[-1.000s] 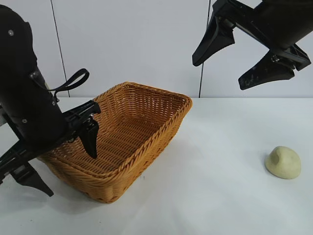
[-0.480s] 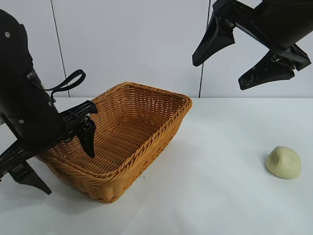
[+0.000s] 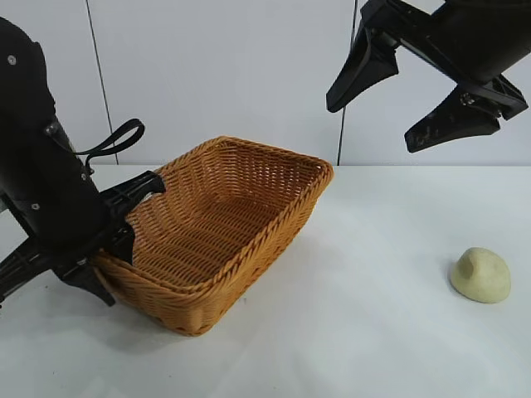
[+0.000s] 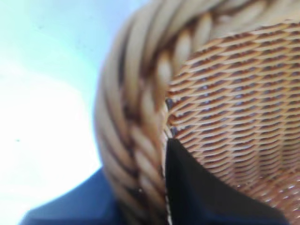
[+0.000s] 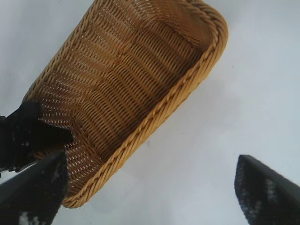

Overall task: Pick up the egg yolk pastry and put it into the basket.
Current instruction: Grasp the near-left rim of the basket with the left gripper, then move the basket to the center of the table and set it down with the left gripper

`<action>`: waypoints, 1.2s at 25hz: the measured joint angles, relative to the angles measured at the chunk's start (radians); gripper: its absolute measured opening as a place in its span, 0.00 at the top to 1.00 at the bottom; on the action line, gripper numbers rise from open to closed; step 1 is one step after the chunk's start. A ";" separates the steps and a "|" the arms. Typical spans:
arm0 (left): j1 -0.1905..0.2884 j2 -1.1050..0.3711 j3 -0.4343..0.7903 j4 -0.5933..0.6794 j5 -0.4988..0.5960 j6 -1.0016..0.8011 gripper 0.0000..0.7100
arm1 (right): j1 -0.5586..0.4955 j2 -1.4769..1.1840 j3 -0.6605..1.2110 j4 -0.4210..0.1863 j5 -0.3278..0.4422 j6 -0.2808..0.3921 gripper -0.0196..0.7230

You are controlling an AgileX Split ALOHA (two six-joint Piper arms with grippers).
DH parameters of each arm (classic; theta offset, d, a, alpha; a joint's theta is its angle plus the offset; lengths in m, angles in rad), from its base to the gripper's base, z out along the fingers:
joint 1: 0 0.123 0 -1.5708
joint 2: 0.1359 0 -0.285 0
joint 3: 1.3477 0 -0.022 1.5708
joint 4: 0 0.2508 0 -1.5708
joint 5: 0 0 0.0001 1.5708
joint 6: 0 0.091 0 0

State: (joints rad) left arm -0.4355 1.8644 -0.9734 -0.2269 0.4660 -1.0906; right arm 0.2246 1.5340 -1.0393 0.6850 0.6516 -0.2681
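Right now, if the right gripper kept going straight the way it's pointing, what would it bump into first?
Probably the bare table, just beside the basket. The open right gripper hangs high, aimed down between them; depth is hard to judge, so it could clip the basket's rim. The egg yolk pastry lies off to the side.

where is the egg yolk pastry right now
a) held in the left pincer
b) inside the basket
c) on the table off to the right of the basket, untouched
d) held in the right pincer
c: the egg yolk pastry lies on the white table, well apart from the basket; the right pincer hangs open above it, and the left pincer grips the basket's rim.
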 joint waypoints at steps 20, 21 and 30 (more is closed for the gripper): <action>0.131 -0.024 -0.179 -0.097 0.224 0.374 0.88 | 0.000 0.000 0.000 0.000 0.001 0.000 0.04; 0.137 -0.024 -0.192 -0.103 0.234 0.409 0.88 | 0.000 0.000 0.000 0.000 0.001 0.000 0.04; 0.145 0.034 -0.321 -0.114 0.358 0.644 0.88 | 0.000 0.000 0.000 0.000 0.001 0.000 0.04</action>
State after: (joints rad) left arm -0.2906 1.8980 -1.2948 -0.3404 0.8239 -0.4461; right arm 0.2246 1.5340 -1.0393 0.6850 0.6527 -0.2681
